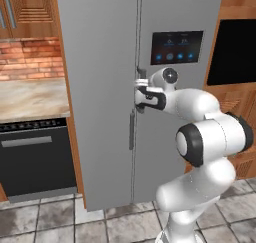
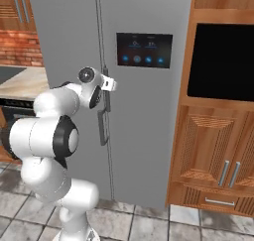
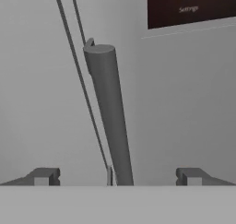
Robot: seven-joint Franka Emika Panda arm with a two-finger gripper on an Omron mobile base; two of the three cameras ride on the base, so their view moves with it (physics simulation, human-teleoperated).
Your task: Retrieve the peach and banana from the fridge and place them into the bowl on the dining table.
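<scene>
The tall grey fridge [image 1: 102,87] [image 2: 144,136] stands shut, so the peach and the banana are hidden behind its doors. The bowl and the dining table are out of view. My gripper [image 1: 137,93] [image 2: 109,86] is right at the seam between the two doors, partway down the right door's vertical bar handle [image 2: 102,128]. In the hand view the grey handle [image 3: 108,112] runs up between my two fingertips, and the gripper [image 3: 117,176] stands open around it without touching. It holds nothing.
A dark touch panel [image 1: 176,47] [image 2: 144,50] sits on the right fridge door. A black oven [image 2: 223,61] in wooden cabinets [image 2: 213,150] stands to the right. To the left are a stone counter [image 1: 30,99] and a black appliance [image 1: 35,157]. The floor is tiled.
</scene>
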